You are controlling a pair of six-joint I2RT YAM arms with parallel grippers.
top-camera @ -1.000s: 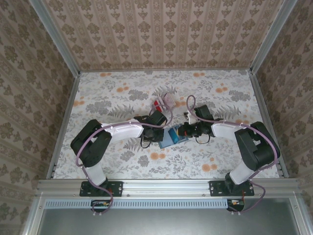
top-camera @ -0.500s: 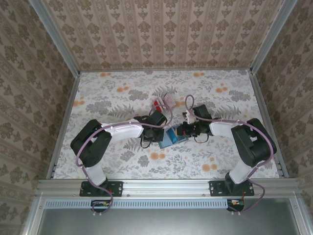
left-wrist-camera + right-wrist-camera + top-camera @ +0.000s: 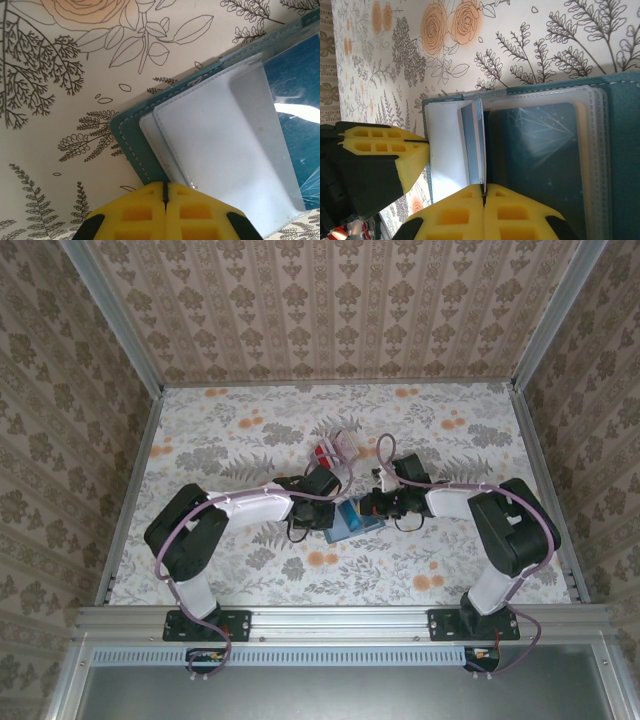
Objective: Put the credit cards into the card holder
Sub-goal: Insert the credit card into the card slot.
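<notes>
My left tool point(image 3: 165, 189) is pressed together, its tip at the teal stitched edge of the open holder point(image 3: 131, 137), near a rounded corner. Ahead of that tip lie two pale leaves, their edges stepped one inside the other, and past them a blue card point(image 3: 300, 120) under clear plastic.

My right tool point(image 3: 483, 189) faces the left one across the holder. It is closed and pinches the end of one thin leaf point(image 3: 476, 142), which stands on edge straight out from the tip. To its right the clear pockets lie flat. To its left the other tool's yellow tip touches the white leaf's rim.

The cards point(image 3: 322, 455) lie beyond both tools, apart from the holder, just beside a clear box point(image 3: 346, 446). The worktop point(image 3: 230, 435) runs open outward of each tool to the side rails.
</notes>
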